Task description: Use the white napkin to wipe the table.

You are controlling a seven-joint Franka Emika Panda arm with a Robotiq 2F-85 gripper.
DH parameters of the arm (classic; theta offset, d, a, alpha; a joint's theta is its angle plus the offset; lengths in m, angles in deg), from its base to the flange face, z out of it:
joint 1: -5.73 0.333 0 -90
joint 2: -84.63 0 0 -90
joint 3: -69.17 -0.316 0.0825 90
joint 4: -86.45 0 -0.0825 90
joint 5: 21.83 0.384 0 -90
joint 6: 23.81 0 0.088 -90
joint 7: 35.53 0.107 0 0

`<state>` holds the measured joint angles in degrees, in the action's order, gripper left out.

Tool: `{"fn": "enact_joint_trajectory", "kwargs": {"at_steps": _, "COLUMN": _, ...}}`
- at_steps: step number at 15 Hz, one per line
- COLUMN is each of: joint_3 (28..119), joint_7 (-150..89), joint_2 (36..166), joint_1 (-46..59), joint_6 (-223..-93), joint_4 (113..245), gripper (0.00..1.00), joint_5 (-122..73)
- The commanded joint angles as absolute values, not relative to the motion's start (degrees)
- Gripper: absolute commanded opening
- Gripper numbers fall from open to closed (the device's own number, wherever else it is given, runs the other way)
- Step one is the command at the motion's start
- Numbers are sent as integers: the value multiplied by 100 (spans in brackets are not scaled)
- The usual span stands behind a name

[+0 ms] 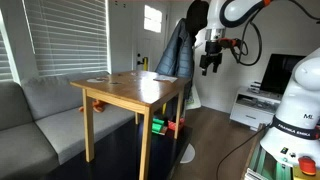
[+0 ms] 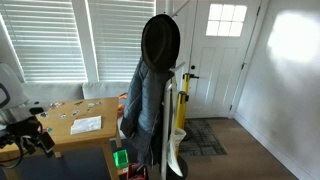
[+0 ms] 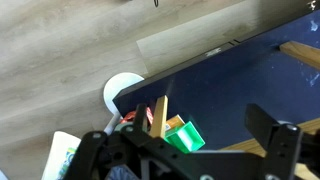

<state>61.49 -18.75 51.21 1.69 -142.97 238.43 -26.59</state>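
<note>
The Franka arm (image 1: pixel 240 12) is seen arched over in an exterior view, its white links curved from the base (image 1: pixel 300 95) up and down to the wrist. The dark gripper (image 1: pixel 209 68) is held aloft and pointed straight down. It is caught at the frame's edge in an exterior view (image 2: pixel 36 141). In the wrist view its fingers (image 3: pixel 272 135) are shown spread wide, with nothing gripped.

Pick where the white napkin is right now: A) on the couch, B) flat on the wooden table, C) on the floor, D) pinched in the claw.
B: the white napkin lies flat on the wooden table, while the claw hangs open and empty in the air off to the table's side.
</note>
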Motion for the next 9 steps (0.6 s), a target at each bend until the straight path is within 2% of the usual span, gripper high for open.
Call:
{"fn": "enact_joint_trajectory", "kwargs": {"at_steps": 1, "joint_3": 6207, "joint_7": -1848, "joint_2": 5125, "joint_1": 229, "joint_6": -14282, "joint_4": 23834, "gripper": 100, "joint_5": -2694}}
{"fn": "enact_joint_trajectory", "kwargs": {"at_steps": 4, "joint_3": 6207, "joint_7": -1848, "joint_2": 5125, "joint_1": 229, "joint_6": -14282, "joint_4": 23834, "gripper": 100, "joint_5": -2694}}
{"fn": "enact_joint_trajectory", "kwargs": {"at_steps": 9, "joint_3": 6384, "joint_7": -1837, "joint_2": 5639, "joint_1": 210, "joint_6": -14984, "joint_4": 22987, "gripper": 100, "joint_5": -2406}}
